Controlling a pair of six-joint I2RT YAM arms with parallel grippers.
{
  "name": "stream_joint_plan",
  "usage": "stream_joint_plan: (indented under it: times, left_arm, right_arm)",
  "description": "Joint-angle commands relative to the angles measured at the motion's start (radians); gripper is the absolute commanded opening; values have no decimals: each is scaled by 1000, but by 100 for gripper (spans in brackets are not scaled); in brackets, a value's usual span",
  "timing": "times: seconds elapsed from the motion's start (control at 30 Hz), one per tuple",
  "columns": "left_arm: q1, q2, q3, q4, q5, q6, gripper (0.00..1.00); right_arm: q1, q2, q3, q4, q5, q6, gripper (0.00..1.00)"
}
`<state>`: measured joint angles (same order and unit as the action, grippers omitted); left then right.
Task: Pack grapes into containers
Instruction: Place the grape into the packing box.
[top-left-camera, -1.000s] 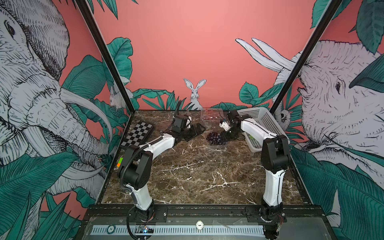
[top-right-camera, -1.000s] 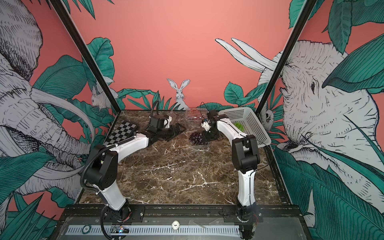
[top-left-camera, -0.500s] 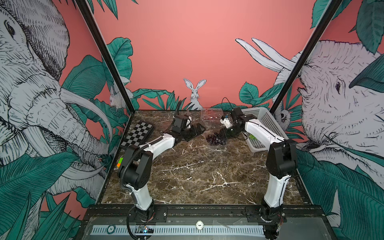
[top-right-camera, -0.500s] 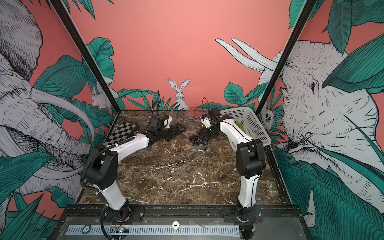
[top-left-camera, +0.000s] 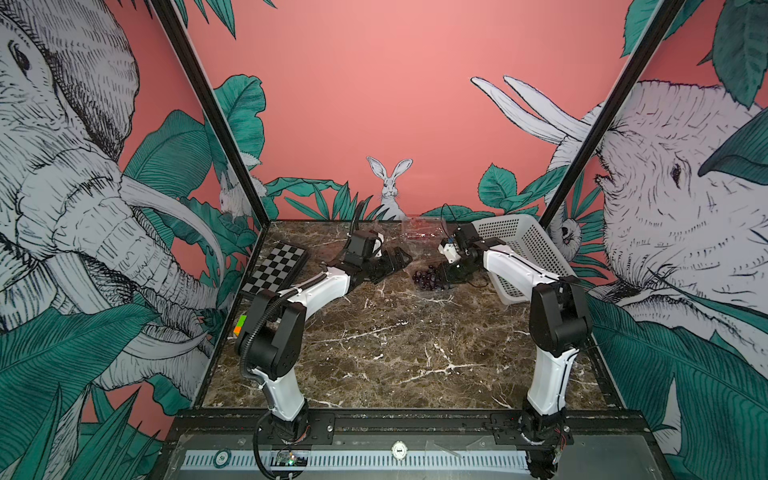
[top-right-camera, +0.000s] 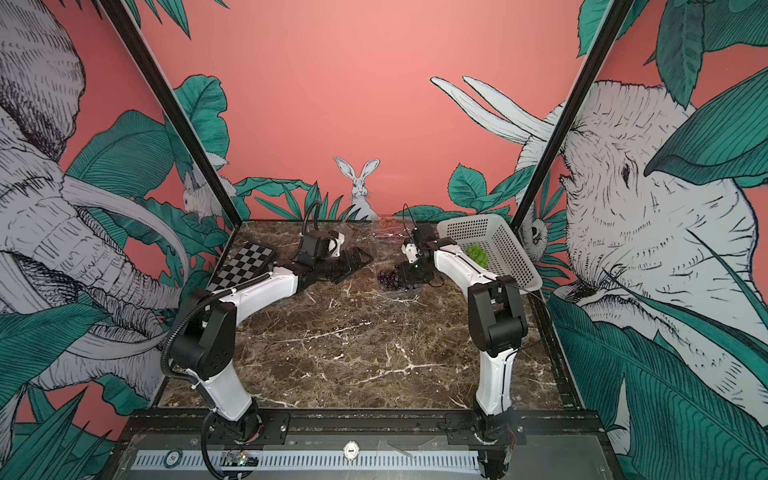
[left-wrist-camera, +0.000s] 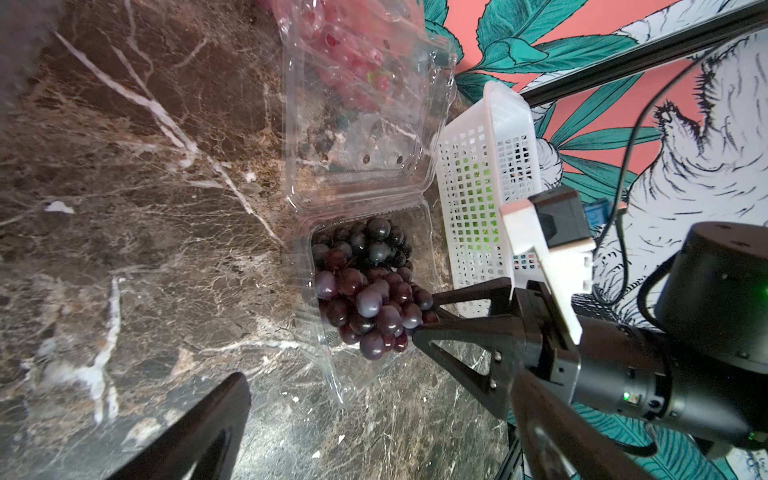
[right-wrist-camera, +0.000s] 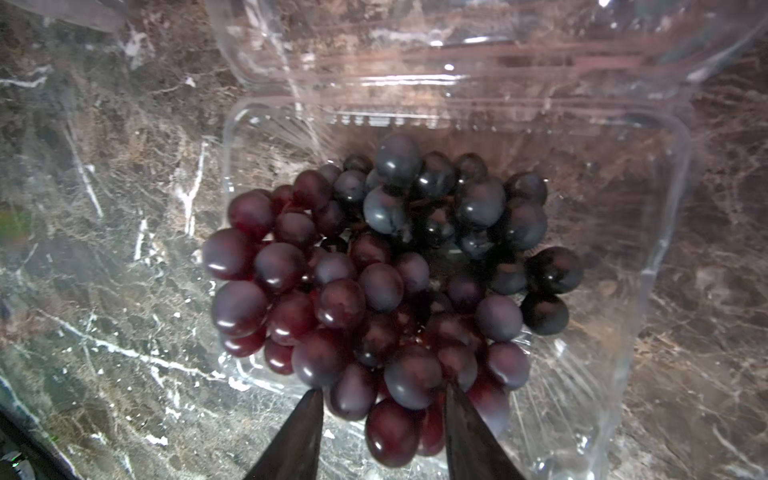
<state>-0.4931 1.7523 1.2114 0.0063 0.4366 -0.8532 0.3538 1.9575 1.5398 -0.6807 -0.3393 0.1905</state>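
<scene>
Dark grapes (right-wrist-camera: 374, 270): a purple-black bunch lying in the base of the open container (right-wrist-camera: 665, 199), which sits toward 1 o'clock on the bench (top-left-camera: 395, 357).
Lid (left-wrist-camera: 357, 166): folded back on the 12 o'clock side of the base, leaving the mouth free for loading from the side.
Right fingers (right-wrist-camera: 291, 440): reaching in low from the container's 3 o'clock side. They are part-way apart and straddle the nearest grapes. The tips touch fruit, but the near grapes hide the contact, so I cannot tell whether they pinch or only flank it.
Left fingers (left-wrist-camera: 199, 432): spread wide and holding nothing. They sit well above the bench at about 9 o'clock of the container, near it but apart. I judge they are placed there to steady the light box or fold the lid.
Red grapes (left-wrist-camera: 353, 62): seen through the clear plastic of a second container (left-wrist-camera: 440, 54) at 12 o'clock, behind the open one.
Green grapes (top-right-camera: 478, 254): in the white basket (top-left-camera: 528, 245) at 2 o'clock, close to the right arm's reach.
Step, as judged: seating the dark bunch; the lid is not yet shut and the green bunch is not yet packed.
Risk: the bunch is crowded toward the fingers' side of the base, so stray grapes could foul the lid.
</scene>
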Motion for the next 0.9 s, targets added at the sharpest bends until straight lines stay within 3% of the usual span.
stream_joint_plan:
  times: [0.0, 0.3, 0.5, 0.7, 0.87]
  left_arm:
    - [-7, -6, 25, -2, -4, -3, 99]
    - [-15, 9, 46, -27, -4, 6, 99]
    - [-15, -3, 55, -71, -21, 45, 99]
    - [-13, -5, 70, -123, -37, 83, 99]
    - [-12, 13, 113, -200, -50, 129, 99]
  right_arm:
    - [1, 37, 4, 22, 51, 2, 46]
    - [-2, 23, 28, 4, 79, -10, 45]
    - [-3, -17, 21, 4, 54, 1, 50]
    - [-5, -50, -1, 2, 45, 10, 59]
    - [-15, -91, -45, 30, 19, 30, 74]
